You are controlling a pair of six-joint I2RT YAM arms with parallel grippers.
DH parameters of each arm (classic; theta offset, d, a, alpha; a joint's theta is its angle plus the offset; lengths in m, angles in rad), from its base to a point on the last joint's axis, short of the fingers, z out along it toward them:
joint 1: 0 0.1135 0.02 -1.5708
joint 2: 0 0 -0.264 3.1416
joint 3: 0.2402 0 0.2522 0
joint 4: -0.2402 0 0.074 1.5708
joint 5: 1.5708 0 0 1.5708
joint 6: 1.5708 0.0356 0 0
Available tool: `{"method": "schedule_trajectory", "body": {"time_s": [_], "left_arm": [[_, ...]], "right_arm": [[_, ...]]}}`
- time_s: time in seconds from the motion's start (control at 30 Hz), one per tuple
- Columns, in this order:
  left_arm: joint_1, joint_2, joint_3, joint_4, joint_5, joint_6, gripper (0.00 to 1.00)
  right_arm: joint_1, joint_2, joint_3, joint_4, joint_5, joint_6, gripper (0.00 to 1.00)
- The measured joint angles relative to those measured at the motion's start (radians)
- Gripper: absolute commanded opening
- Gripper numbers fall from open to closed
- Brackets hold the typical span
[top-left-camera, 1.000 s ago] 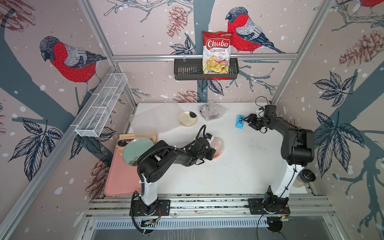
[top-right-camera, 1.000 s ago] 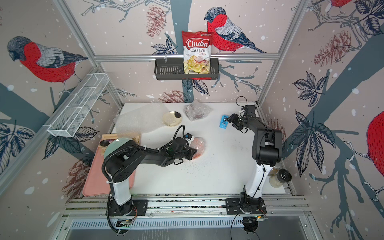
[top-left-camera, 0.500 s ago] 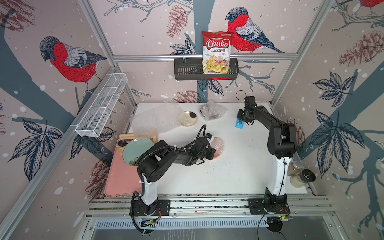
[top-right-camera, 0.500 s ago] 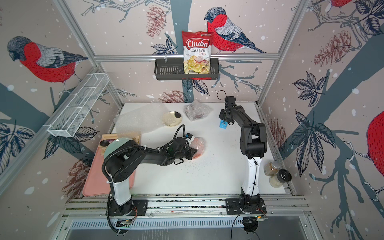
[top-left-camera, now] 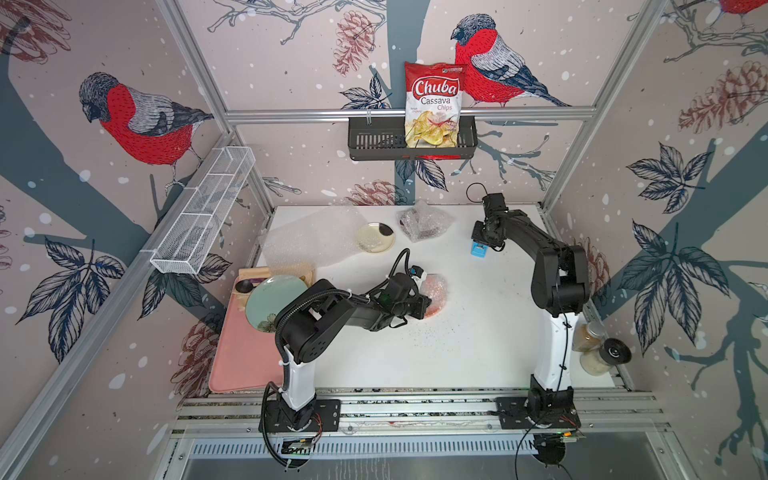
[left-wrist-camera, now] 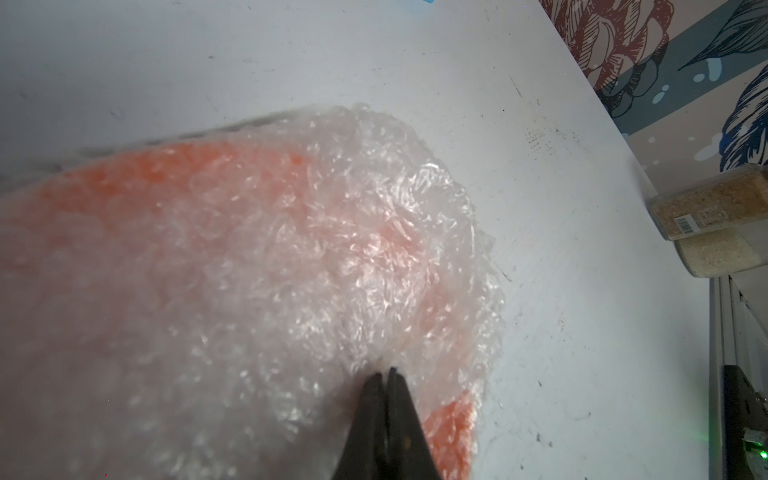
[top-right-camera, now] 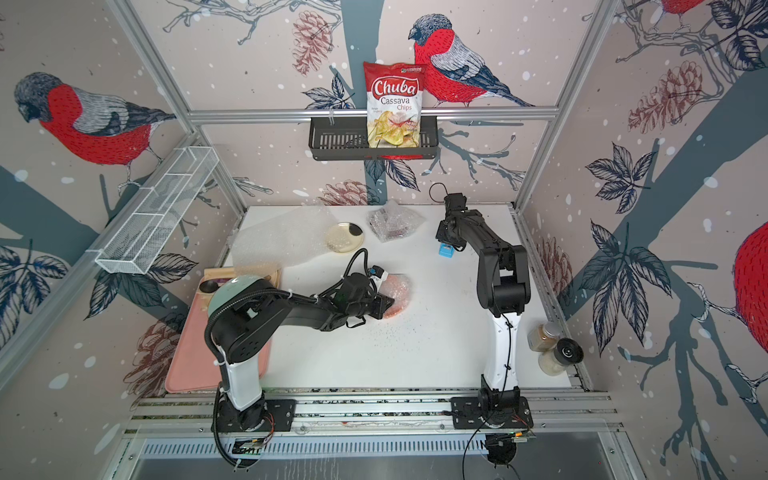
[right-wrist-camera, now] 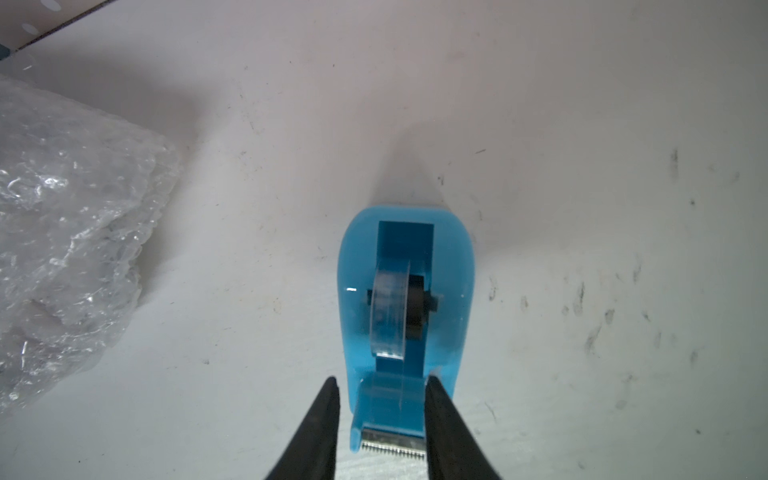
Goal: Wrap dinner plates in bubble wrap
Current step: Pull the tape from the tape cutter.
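the walls [top-left-camera: 291, 62] are papered in pale pink with red-breasted bullfinches [top-left-camera: 486, 70], pinecones [top-left-camera: 353, 37], dark blue leaves [top-left-camera: 665, 183] and broad grey-blue branches [top-left-camera: 62, 158]. silver aluminium framing [top-left-camera: 291, 114] runs up the corners and across the back wall. a black slotted basket [top-left-camera: 374, 141] hangs from that back rail, with a red and white bag of cassava chips [top-left-camera: 434, 104] standing in it. a white wire-mesh shelf [top-left-camera: 199, 216] slants along the left wall. the white tabletop [top-left-camera: 478, 340] is scuffed and speckled, evenly lit with soft shadows. slotted metal rails [top-left-camera: 415, 409] edge its front, and a grey vented panel [top-left-camera: 415, 451] lies in front of them.
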Motion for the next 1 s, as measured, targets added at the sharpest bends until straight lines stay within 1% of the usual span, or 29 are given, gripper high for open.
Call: {"method": "schedule_trajectory", "body": {"time_s": [0.33, 0.43, 0.7, 1.0], "left_arm": [[0.005, 0.0, -0.007, 0.01, 0.008, 0.0, 0.0], [0.006, 0.001, -0.007, 0.01, 0.01, 0.0, 0.0], [0.009, 0.002, -0.011, 0.019, 0.019, 0.001, 0.0], [0.009, 0.003, -0.013, 0.027, 0.021, 0.001, 0.0]], "right_arm": [[0.011, 0.04, 0.027, -0.024, 0.0, 0.001, 0.26], [0.014, 0.049, 0.034, -0.026, 0.0, 0.001, 0.22], [0.019, 0.056, 0.035, -0.034, 0.023, 0.004, 0.2], [0.017, 0.046, 0.004, -0.009, 0.046, 0.008, 0.07]]}}
